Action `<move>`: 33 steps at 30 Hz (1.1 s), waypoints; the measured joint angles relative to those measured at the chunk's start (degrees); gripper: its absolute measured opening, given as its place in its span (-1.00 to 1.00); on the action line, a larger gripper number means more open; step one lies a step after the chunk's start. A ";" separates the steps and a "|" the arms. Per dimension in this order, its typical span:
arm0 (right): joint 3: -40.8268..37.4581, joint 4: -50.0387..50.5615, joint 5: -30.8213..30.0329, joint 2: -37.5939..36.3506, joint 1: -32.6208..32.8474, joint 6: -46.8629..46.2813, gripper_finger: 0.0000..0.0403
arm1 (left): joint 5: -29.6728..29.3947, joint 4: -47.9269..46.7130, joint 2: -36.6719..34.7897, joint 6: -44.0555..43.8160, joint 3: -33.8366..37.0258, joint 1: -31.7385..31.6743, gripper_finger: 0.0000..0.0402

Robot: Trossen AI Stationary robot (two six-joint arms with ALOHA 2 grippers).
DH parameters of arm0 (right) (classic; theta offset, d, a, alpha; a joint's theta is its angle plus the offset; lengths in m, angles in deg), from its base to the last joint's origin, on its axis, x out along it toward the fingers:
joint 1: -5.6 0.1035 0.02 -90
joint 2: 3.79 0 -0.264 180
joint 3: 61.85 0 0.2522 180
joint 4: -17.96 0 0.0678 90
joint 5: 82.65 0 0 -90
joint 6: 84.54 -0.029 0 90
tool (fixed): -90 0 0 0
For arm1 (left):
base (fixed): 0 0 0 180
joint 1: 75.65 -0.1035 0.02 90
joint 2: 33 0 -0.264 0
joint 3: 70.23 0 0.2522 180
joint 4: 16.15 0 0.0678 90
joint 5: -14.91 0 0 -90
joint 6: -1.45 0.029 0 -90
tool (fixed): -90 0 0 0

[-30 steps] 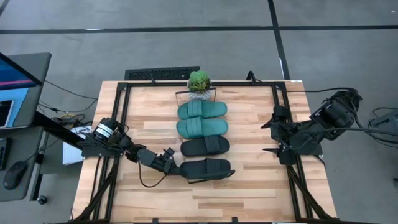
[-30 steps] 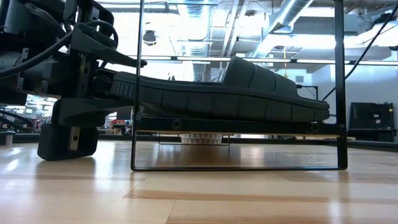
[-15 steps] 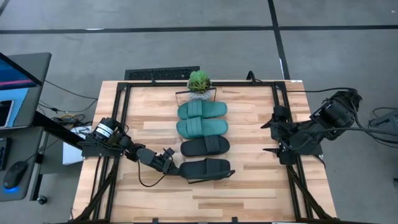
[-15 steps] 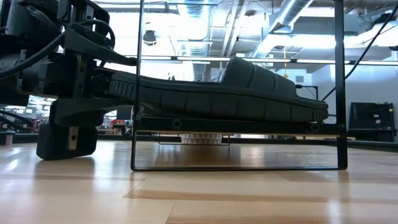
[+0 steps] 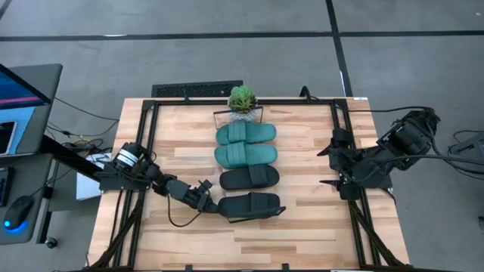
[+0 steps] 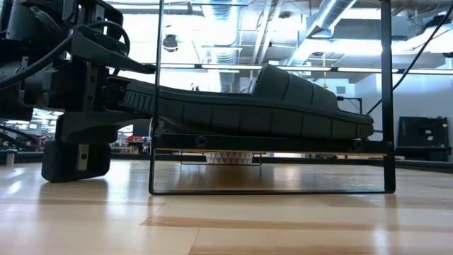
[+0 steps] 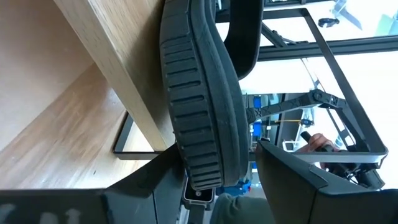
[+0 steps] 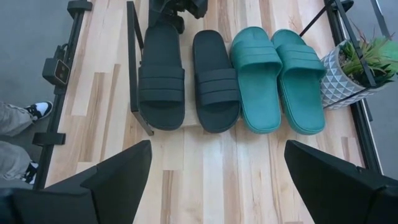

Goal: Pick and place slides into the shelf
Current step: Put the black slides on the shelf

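Since one second ago almost nothing changes: my left gripper (image 5: 212,202) stays at the heel end of the nearest black slide (image 5: 253,205), only slightly shifted in the low view. Its fingers stand apart on both sides of the heel, not pressing it. The slide lies flat on the shelf (image 6: 269,144), beside the other black slide (image 5: 249,177) and two teal slides (image 5: 246,145). My right gripper (image 5: 330,166) waits open at the table's right edge.

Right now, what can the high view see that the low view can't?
Only the high view shows the two teal slides, the plant's green leaves and the waiting right gripper, open at the table's right edge. Only the low view shows the ceiling pipes. Both show the left gripper open around the heel of the nearest black slide on the shelf.
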 joint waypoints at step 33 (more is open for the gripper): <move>0.00 0.00 0.00 0.00 0.00 -0.58 0.78 | 1.30 0.31 0.00 0.21 0.28 -0.87 -0.09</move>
